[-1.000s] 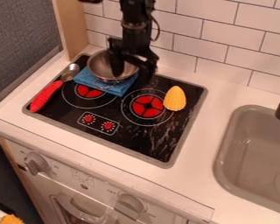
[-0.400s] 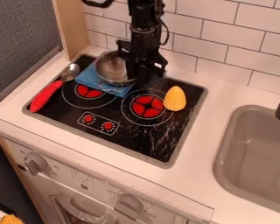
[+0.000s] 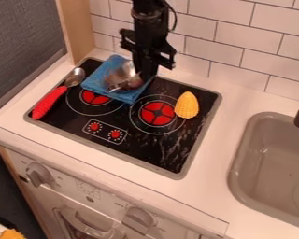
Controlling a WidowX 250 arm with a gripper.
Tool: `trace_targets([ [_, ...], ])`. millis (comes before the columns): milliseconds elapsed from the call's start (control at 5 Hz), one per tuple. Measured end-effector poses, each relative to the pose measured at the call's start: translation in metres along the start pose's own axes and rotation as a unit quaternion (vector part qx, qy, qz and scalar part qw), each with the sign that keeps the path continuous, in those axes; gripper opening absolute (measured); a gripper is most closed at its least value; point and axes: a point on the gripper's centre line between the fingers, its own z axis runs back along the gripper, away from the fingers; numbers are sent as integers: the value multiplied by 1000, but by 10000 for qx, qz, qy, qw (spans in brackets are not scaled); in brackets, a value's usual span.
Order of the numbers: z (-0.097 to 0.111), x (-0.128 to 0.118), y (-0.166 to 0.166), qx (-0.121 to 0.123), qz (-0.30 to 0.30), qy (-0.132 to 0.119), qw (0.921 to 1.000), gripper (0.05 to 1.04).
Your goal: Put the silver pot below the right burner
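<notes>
Silver pot (image 3: 122, 77) tilted close against the gripper (image 3: 145, 74)

It's on the spoon (image 3: 50, 101) side of the jaws, over a blue cloth (image 3: 96, 83); a poor hold on that slanted rim could let it roll, and a low drag could bunch the cloth; the jaws are pinching the rim; the pot's underside is hidden.

Left of the blue cloth (image 3: 97, 81) lies a red-handled spoon (image 3: 50, 101), its metal bowl near the cloth. Right of the cloth is a yellow toy corn cob (image 3: 187, 105), and farther right, a gray sink (image 3: 255, 154). White wall tiles (image 3: 230, 37) rise behind it.
</notes>
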Motion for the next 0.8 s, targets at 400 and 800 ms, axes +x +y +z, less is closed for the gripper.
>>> trace_targets([
  [400,4,-78,-49,17,-618,319,9976,68],
  [800,-11,-103,-75,270,-860,406,9951,106],
])
